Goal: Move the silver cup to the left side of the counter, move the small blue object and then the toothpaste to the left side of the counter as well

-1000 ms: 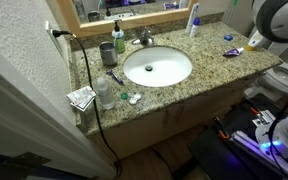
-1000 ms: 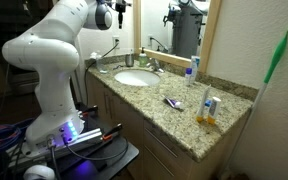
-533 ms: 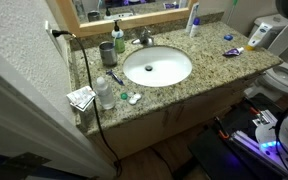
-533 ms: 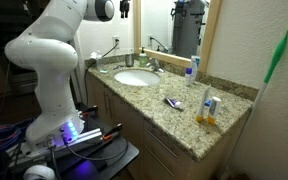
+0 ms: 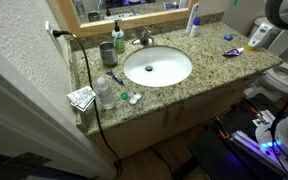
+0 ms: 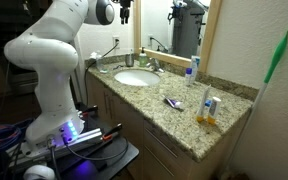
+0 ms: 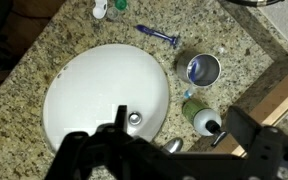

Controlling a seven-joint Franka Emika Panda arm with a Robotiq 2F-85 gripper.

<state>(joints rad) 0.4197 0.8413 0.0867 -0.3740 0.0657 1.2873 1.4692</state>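
Observation:
The silver cup (image 5: 106, 52) stands upright at the back of the counter (image 5: 209, 62), beside a green soap bottle (image 5: 118, 40). From above, the wrist view shows the cup (image 7: 203, 69) with the soap bottle (image 7: 199, 112) next to it. The toothpaste (image 5: 232, 51) lies flat near the counter's other end and also shows in an exterior view (image 6: 172, 102). A tiny dark item (image 5: 227, 39) just behind it looks like the small blue object. My gripper (image 7: 178, 111) hangs open and empty high over the sink (image 7: 104, 100); it shows in an exterior view (image 6: 124, 12).
A silver faucet (image 5: 144, 38) stands behind the sink. A blue razor (image 7: 159, 37), a clear bottle (image 5: 105, 92), papers (image 5: 81, 97) and small green-white bits (image 5: 131, 97) crowd one end. A tall white tube (image 5: 193, 20) stands at the mirror. A black cable (image 5: 87, 75) drapes over the counter.
The arm has drifted slightly up in an exterior view. Everything on the counter lies as before, and the gripper stays open.

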